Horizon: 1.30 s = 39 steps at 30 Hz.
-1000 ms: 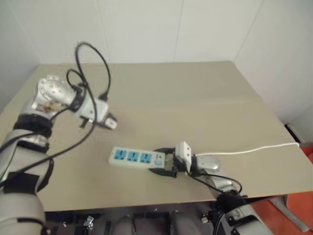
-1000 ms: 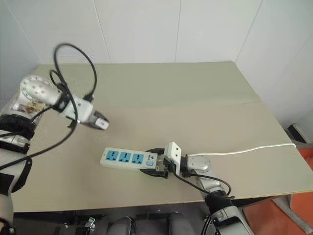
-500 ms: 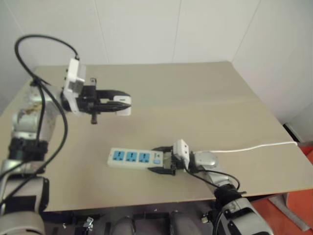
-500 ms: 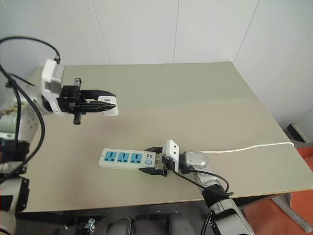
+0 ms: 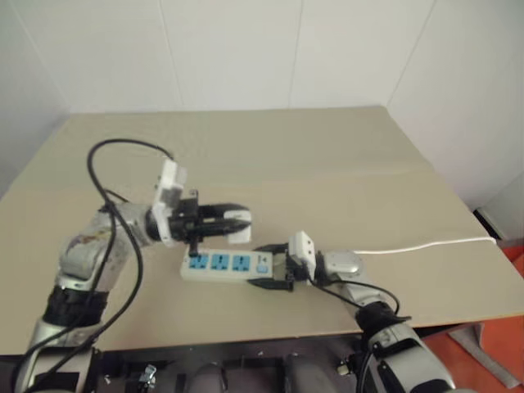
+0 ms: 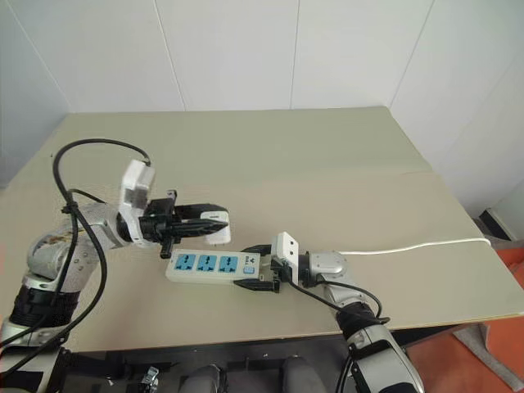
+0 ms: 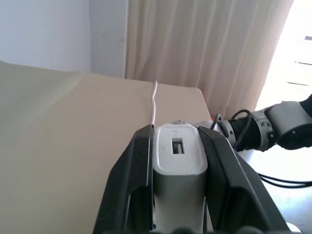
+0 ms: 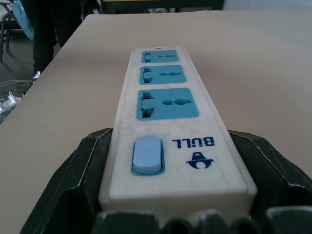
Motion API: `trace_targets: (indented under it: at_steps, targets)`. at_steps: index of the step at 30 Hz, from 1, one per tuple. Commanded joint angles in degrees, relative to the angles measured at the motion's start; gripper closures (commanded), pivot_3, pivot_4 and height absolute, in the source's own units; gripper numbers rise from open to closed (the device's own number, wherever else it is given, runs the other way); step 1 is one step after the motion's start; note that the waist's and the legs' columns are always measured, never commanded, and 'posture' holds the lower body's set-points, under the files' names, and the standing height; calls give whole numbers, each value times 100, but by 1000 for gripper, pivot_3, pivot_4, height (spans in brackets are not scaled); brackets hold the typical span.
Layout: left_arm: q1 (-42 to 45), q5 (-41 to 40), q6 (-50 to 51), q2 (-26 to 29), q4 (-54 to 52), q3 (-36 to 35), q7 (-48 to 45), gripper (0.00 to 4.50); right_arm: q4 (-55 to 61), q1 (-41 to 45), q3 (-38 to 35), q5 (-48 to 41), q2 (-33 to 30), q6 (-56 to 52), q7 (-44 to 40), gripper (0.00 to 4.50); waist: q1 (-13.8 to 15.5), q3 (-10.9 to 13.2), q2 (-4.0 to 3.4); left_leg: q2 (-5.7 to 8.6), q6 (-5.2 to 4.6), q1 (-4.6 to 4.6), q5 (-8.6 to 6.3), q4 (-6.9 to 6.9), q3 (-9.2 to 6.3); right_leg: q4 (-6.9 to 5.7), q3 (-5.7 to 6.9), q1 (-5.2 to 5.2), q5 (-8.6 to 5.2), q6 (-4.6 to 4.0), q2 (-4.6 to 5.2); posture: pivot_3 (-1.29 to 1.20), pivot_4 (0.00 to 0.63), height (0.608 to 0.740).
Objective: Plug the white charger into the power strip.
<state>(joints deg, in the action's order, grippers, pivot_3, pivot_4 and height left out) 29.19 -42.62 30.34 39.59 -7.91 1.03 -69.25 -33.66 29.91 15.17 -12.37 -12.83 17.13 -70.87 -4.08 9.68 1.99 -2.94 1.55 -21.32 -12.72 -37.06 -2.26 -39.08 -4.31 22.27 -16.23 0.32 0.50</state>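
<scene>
Beige desk [image 5: 344, 172]: right claw [image 5: 277, 273] clamps power strip [image 5: 225, 264] switch end; left claw [image 5: 236, 224] grasping white charger [image 5: 241, 232] just above sockets, lying level.

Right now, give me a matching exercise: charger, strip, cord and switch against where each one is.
Things:
1. charger
2. strip
3. cord
4. switch

Places:
A. trailing over the table's right edge
B. on the strip's end, between the right gripper's fingers
C. between the left gripper's fingers, above the strip
D. flat on the table, one end in the right gripper

Pairs: 1-C, 2-D, 3-A, 4-B
</scene>
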Motion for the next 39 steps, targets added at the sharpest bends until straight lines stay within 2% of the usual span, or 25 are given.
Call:
trace_targets:
  at_steps: [1, 6, 12, 19, 29, 39]
  targets:
    - [87, 312, -355, 30, 59, 174, -451, 3472, -140, -19, 146, 270, -16, 9, -63, 1081, -2, 0, 0, 0, 0, 0, 0, 2, 1, 1, -1, 0, 0, 0, 0, 0, 150, 740]
    - [95, 661, -815, -210, 335, 370, -777, 3472, -105, -50, 147, 271, -6, -13, -44, 1081, -2, 0, 0, 0, 0, 1, 0, 8, 3, 6, -3, 0, 0, -3, 0, 0, 150, 740]
    - [69, 820, -896, -399, 605, 461, -991, 3472, -55, -93, 160, 272, -5, -36, -28, 1081, -8, 0, 0, -1, 0, 0, 0, 10, 5, 6, -5, 1, -1, -2, 0, 0, 150, 740]
    - [-16, 1180, -1439, -713, 944, 391, -865, 3472, -27, -101, 161, 265, -32, -68, -50, 1081, -7, 0, 0, -1, 0, 0, 0, 11, 6, 8, -7, 1, -1, -2, 0, 0, 150, 740]
    - [-28, 1048, -1406, -733, 985, 217, -927, 3472, -112, -58, 164, 269, -43, -106, -105, 1081, -7, 0, 0, -1, 0, 0, 0, 16, 9, 12, -11, 1, -4, 4, 0, 0, 150, 740]
    - [-254, 1434, -2116, -614, 1289, 385, -1480, 3472, -68, -82, 163, 265, -62, -133, -119, 1081, -4, 1, -1, -1, 0, 0, -1, 20, 13, 18, -14, 2, -5, 4, 1, 0, 150, 740]
